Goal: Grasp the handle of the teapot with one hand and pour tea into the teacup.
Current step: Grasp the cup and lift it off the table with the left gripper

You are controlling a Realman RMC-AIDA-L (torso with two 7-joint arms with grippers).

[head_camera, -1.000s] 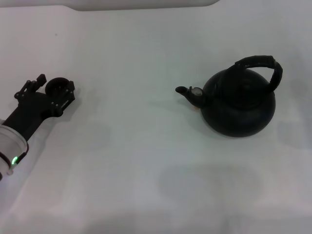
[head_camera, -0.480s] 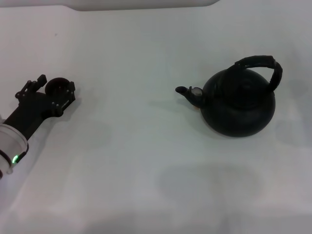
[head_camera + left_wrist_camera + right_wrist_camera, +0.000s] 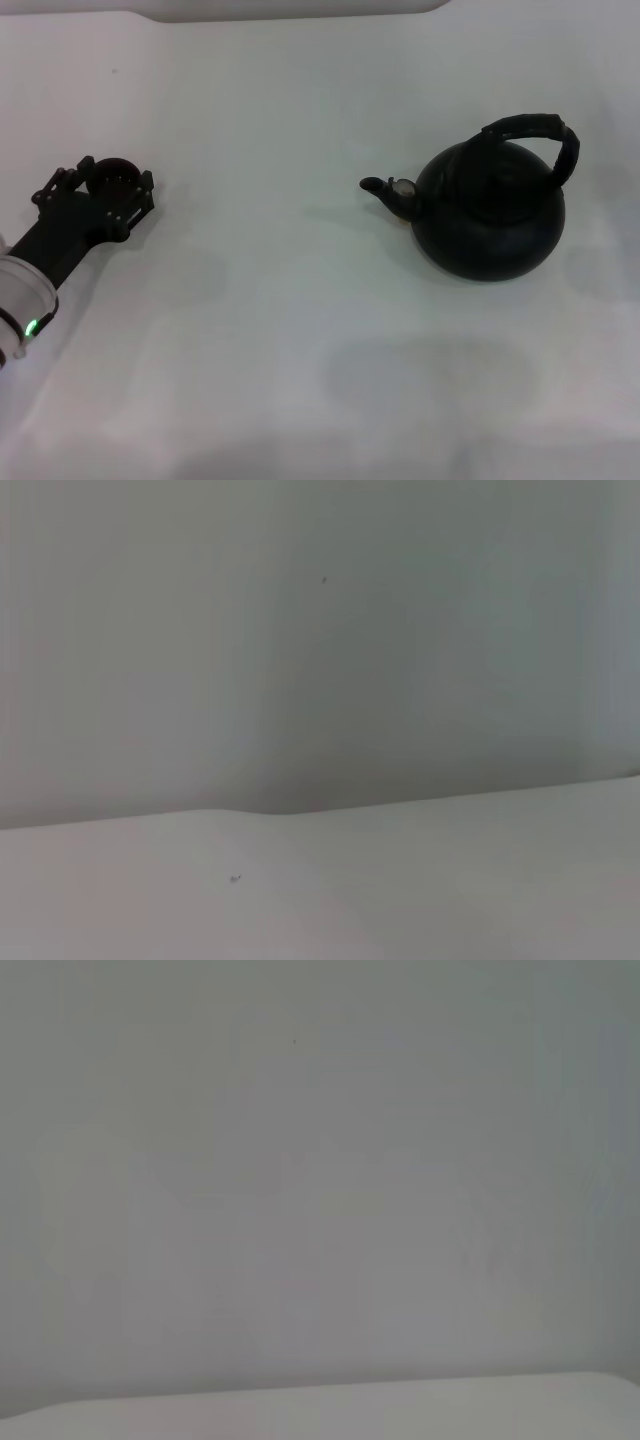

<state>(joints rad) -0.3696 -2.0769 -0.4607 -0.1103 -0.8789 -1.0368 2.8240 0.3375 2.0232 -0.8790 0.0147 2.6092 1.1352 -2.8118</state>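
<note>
The white table (image 3: 300, 330) fills the head view, its far edge running along the top well behind the teapot (image 3: 490, 210), with wide bare surface in front of the pot and between it and the left arm. The teapot stands upright on the table, spout aimed toward the left gripper (image 3: 100, 182), and its handle (image 3: 540, 140) arches over the lid, tilted toward the pot's far side, with nothing touching it. Well away from the teapot, off its spout side, the left gripper sits low over the table with its fingers spread to either side of the teacup (image 3: 112, 176), which lies between them; whether they press on it cannot be told. Compared with a second ago, the cup has shifted slightly toward the left finger while the gripper has stayed in place; the teapot has not moved. The right gripper is out of sight.
</note>
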